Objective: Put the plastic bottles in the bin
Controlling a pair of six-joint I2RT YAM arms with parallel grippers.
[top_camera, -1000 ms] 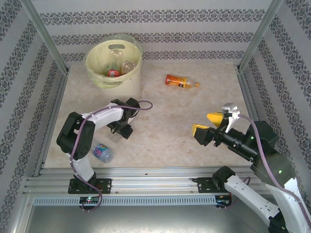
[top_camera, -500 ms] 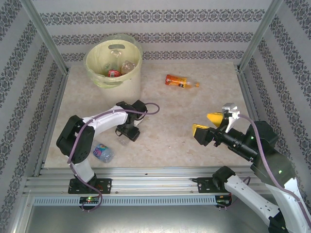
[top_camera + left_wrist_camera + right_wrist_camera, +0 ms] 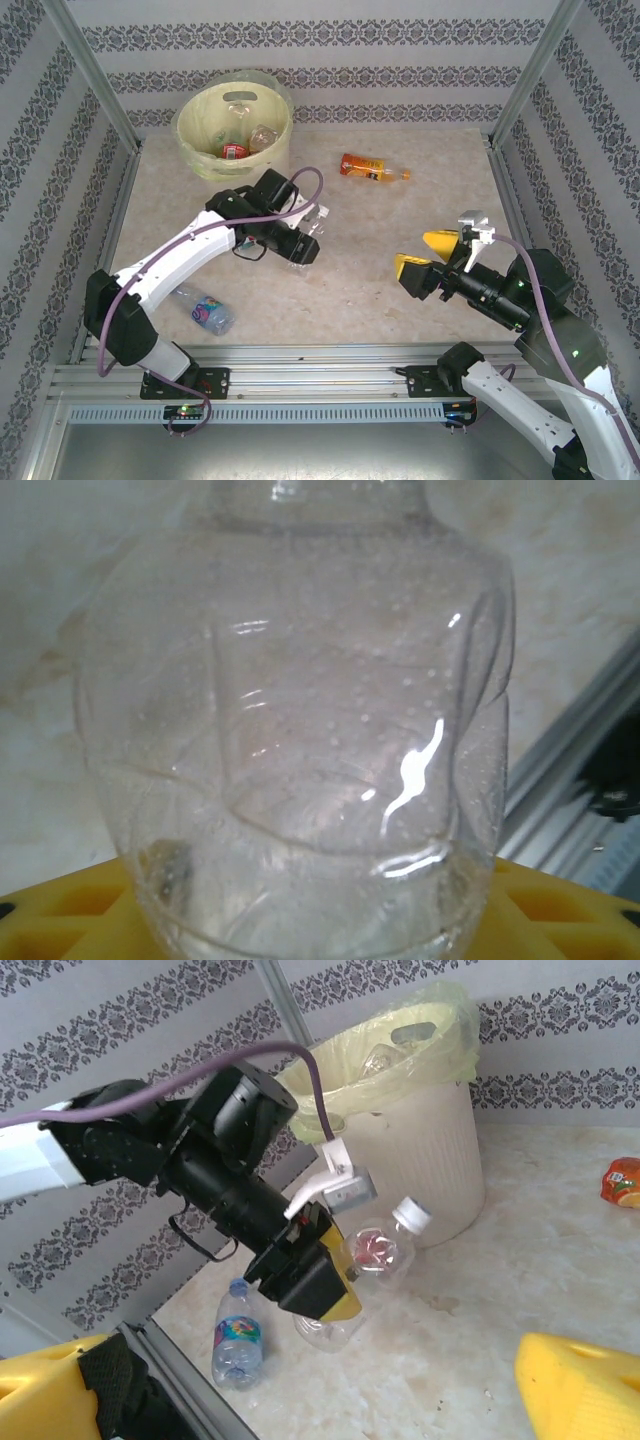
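White-capped clear bottle [image 3: 380, 1250] between left fingers [image 3: 50, 920], perhaps droplets [image 3: 400, 610] inside.

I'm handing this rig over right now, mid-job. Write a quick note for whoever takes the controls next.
Left hand: shut on a clear white-capped bottle, held above the table, not yet over the bin.
Right hand: open, holding nothing, hovering over the table's right side.
Done: several bottles lie in the bin, among them a red-labelled bottle.
Left: drop the held bottle in. Then fetch the orange bottle lying toward the far side and the blue-labelled bottle lying near the left arm's base.
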